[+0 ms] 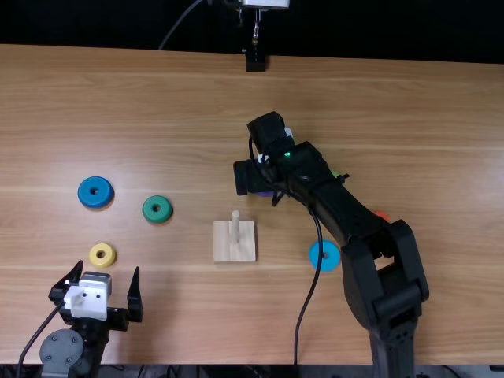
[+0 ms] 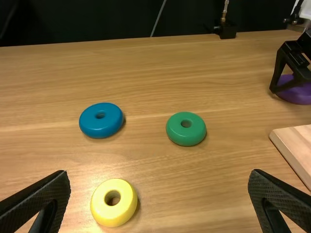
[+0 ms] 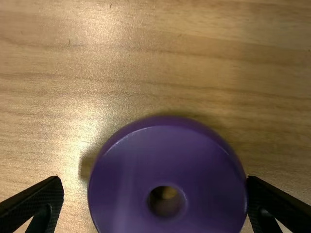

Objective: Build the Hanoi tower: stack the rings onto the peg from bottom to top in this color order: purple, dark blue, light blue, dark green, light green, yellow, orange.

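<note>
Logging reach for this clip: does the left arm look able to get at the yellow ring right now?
Probably yes: the yellow ring lies close to the open left gripper, with nothing apparent between them, and the right gripper is well away, at the purple ring.

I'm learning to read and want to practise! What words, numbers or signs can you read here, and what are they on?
There are none that I can read.
Purple ring, dark blue ring, dark green ring, yellow ring: no writing that I can see.
Square wooden base: only wood grain.
White block on the left arm: any marks are too small to read.
</note>
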Controlling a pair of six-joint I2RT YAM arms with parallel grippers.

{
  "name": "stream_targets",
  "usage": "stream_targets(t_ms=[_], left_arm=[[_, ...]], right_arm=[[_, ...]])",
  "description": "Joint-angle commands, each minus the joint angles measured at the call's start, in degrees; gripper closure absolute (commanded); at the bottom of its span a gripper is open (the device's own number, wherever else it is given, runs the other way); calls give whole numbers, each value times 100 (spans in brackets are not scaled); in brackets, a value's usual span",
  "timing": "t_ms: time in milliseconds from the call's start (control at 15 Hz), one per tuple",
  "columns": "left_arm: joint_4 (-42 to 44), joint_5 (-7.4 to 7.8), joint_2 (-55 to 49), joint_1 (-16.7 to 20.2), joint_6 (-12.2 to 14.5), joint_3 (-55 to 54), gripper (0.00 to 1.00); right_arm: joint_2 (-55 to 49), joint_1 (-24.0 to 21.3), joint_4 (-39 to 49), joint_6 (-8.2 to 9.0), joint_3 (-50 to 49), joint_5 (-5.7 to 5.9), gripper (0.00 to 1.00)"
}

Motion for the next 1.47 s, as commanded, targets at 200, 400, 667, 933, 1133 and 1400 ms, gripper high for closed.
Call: stream_targets(t_ms=[200, 400, 667, 933, 1133, 1400], left_arm=[[-453, 12, -62, 60, 76, -600, 0], [-453, 2, -62, 60, 76, -600, 0], [-453, 2, -62, 52, 76, -600, 0], [-453, 2, -62, 60, 76, -600, 0], [-453, 2, -62, 60, 76, -600, 0], [-453, 12, -62, 60, 76, -600, 0]], right_arm=[[299, 13, -314, -19, 345, 58, 0], [308, 4, -324, -19, 345, 47, 0], [431, -5, -419, -9, 503, 195, 28], [405, 21, -440, -82, 503, 480, 92], [317, 39, -767, -188, 565, 480, 100], [-369, 39, -2128, -378, 1320, 469, 100]])
